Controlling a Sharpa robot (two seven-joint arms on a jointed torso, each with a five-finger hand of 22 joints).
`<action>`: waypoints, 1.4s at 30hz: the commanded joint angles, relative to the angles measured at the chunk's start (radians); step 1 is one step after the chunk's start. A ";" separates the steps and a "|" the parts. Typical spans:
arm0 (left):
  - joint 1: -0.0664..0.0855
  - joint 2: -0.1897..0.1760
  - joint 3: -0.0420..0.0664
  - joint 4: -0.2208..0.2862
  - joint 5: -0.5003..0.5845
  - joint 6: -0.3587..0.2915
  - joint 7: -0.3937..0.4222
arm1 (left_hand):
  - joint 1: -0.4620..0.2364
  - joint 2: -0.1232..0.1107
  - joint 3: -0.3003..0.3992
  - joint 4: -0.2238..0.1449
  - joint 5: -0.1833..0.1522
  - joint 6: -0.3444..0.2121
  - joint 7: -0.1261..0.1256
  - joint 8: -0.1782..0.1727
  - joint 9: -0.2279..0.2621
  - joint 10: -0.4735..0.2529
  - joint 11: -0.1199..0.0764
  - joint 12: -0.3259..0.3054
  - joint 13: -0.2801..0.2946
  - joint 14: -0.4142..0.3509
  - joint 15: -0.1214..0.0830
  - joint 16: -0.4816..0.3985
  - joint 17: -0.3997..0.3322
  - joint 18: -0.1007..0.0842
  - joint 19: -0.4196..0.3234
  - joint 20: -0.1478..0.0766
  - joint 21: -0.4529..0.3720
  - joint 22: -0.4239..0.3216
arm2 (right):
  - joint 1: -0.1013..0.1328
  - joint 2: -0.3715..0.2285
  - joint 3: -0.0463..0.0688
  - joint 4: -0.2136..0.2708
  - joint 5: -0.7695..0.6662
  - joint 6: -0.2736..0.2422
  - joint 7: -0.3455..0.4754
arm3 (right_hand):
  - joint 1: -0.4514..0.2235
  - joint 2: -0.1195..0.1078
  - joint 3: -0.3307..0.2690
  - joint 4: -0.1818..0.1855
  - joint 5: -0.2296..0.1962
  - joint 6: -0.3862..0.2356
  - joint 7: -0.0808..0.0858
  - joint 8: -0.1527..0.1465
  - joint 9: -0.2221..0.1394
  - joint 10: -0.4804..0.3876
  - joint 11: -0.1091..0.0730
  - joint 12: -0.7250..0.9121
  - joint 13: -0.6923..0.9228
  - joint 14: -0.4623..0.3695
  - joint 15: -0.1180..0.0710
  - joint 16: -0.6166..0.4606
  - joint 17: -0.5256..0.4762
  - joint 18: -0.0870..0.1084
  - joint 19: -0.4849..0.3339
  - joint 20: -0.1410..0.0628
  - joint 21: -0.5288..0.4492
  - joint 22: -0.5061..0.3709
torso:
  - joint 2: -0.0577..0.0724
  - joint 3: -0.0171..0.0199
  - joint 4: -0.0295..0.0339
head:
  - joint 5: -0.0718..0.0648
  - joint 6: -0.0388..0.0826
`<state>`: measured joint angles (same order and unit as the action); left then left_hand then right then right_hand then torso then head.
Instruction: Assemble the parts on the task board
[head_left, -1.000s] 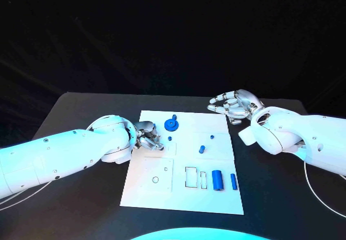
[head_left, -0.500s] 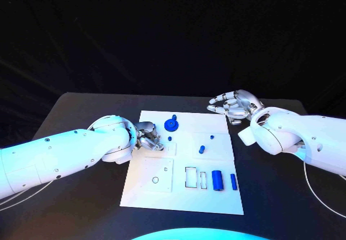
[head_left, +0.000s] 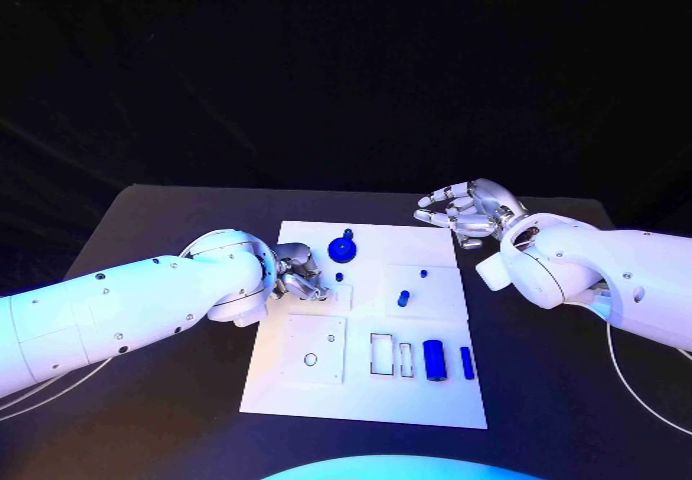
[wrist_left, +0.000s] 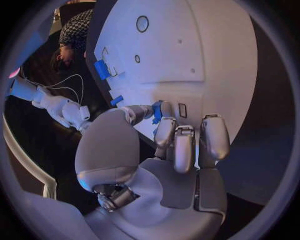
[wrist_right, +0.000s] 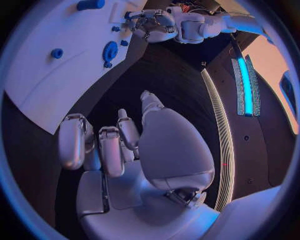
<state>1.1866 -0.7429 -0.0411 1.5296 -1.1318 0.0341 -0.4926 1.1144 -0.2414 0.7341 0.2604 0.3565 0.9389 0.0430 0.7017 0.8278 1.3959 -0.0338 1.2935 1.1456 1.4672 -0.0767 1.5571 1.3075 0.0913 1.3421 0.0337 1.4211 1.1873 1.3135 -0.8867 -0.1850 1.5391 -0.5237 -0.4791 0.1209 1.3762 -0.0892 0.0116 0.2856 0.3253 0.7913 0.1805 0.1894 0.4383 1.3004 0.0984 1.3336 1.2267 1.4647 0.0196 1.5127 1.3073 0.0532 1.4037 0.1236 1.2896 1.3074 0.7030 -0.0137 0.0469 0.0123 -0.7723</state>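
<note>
Your left hand (head_left: 296, 276) is curled over the left side of the task board (head_left: 433, 400), and in the left wrist view it pinches a small blue part (wrist_left: 157, 111) between thumb and fingers, right beside a small rectangular slot (wrist_left: 182, 110) in the white plate. Keep that pinch firm and the part square to the slot before you press (the head view hides the fingertips, so judge alignment from the wrist view). Lower slowly and stop if it tilts. Your right hand (head_left: 464, 212) hovers over the desk (head_left: 159, 215) off the board's far right corner, fingers curled, grasping nothing. The gear-like blue part (head_left: 342, 247) and 3 blue cylinders (head_left: 434, 360) wait on the board.
</note>
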 joint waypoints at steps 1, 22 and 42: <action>-0.003 0.010 -0.003 -0.003 0.021 0.031 -0.004 | -0.011 0.002 0.194 -0.201 -0.003 0.007 -0.007 -0.007 0.002 0.008 -0.001 0.005 0.002 0.100 -0.007 0.007 0.249 -0.013 0.006 -0.002 0.006 0.002 | -0.001 0.001 0.000 0.001 -0.008 0.011 0.010 | -0.010 -0.003 0.001 0.004 0.007 0.004 0.000 0.004 -0.001 -0.001 -0.004 0.000 0.000 0.068 -0.001 -0.005 0.100 0.020 -0.006 -0.001 -0.006 0.048 | 0.000 0.0002 0.0002 | -0.001 0.000; -0.003 0.032 -0.003 -0.040 0.026 0.043 -0.019 | -0.032 0.035 0.158 -0.180 -0.022 0.017 -0.014 -0.016 0.004 0.014 -0.007 0.005 0.009 0.099 -0.011 0.007 0.248 -0.014 0.008 -0.007 0.006 0.006 | -0.001 -0.002 0.000 0.003 -0.008 0.012 0.010 | -0.010 -0.003 0.001 0.004 0.007 0.004 0.000 0.004 -0.001 -0.001 -0.004 0.000 0.000 0.068 -0.001 -0.005 0.100 0.020 -0.006 -0.001 -0.006 0.048 | 0.000 -0.0005 0.0003 | -0.003 0.001; -0.003 0.033 -0.003 -0.047 0.030 0.065 -0.023 | -0.062 0.027 -0.178 -0.068 -0.055 0.050 -0.023 -0.057 -0.001 0.015 -0.012 0.006 0.029 0.100 -0.017 0.008 0.251 -0.015 0.011 -0.013 -0.001 0.007 | -0.001 -0.004 0.000 0.004 -0.008 0.010 0.011 | -0.013 -0.002 0.001 0.004 0.009 0.005 -0.001 0.005 -0.002 -0.002 -0.004 0.000 -0.001 0.067 -0.001 -0.006 0.098 0.021 -0.006 -0.001 -0.008 0.047 | 0.000 -0.0009 0.0006 | -0.004 -0.001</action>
<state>1.1922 -0.7139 -0.0371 1.4825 -1.1096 0.0643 -0.5031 1.0494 -0.2154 0.5632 0.1884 0.3055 0.9804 0.0190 0.6458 0.8256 1.4086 -0.0428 1.2973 1.1733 1.4651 -0.0858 1.5603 1.3074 0.0914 1.3526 0.0232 1.4210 1.1947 1.3134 -0.8905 -0.1851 1.5413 -0.5239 -0.4791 0.1209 1.3725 -0.0935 0.0116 0.2856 0.3312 0.7913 0.1805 0.1894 0.4376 1.3005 0.0983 1.3336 1.2267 1.4647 0.0196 1.5127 1.3078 0.0532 1.4037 0.1236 1.2858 1.3077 0.7029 -0.0144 0.0476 0.0081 -0.7732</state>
